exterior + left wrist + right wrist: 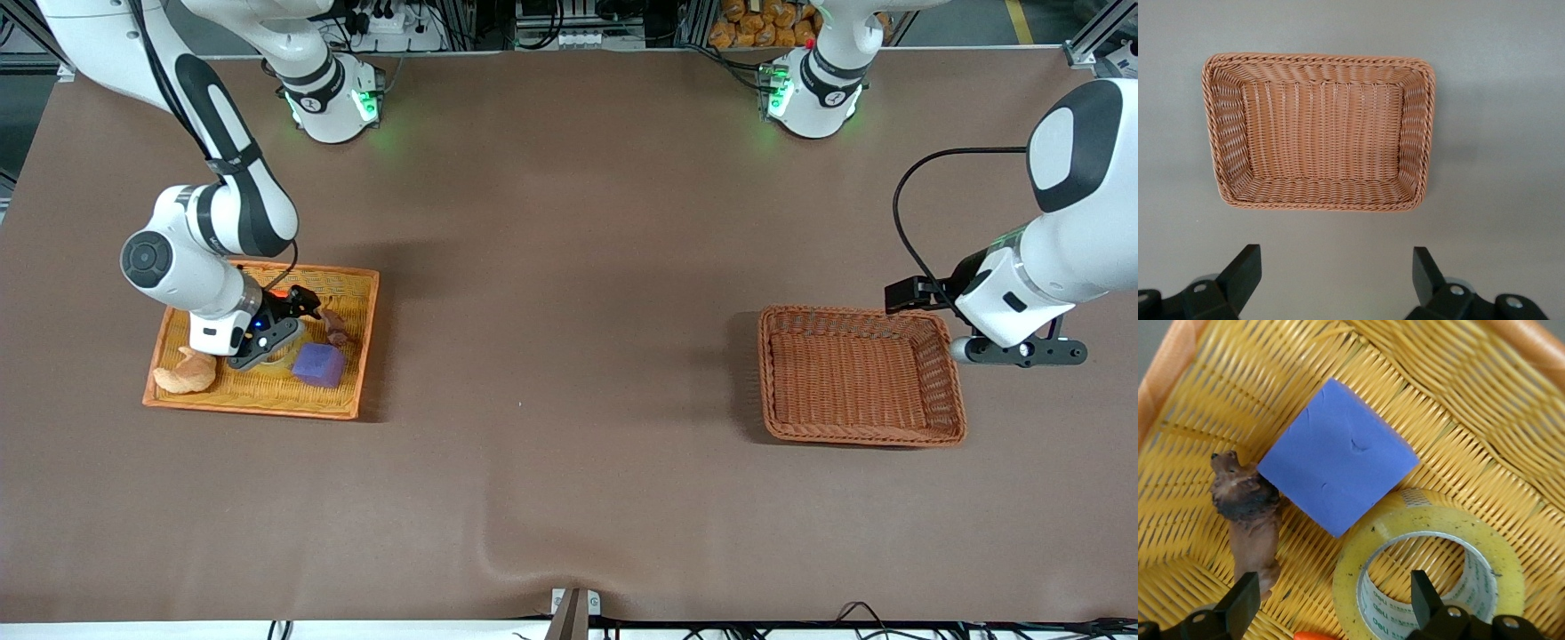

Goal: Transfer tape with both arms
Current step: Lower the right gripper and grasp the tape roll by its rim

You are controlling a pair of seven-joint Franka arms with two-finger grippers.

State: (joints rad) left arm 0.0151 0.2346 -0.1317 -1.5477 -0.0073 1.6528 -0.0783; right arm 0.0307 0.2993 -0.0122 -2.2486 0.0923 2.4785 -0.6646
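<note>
Tape (1431, 567) is lying in the yellow tray (351, 356), touching the purple cube (1337, 457). Right pincer (1331, 600) is hovering over it, wide open, empty. Left pincer (1337, 270) is waiting open beside the brown basket (1318, 197).

The tape (1428, 570) is cut off in the right wrist view, apparently hidden under the right arm from the front.

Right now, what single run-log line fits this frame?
right gripper: open, low in yellow tray, over tape beside purple cube | left gripper: open, waiting beside brown basket | tape: not lifted
</note>
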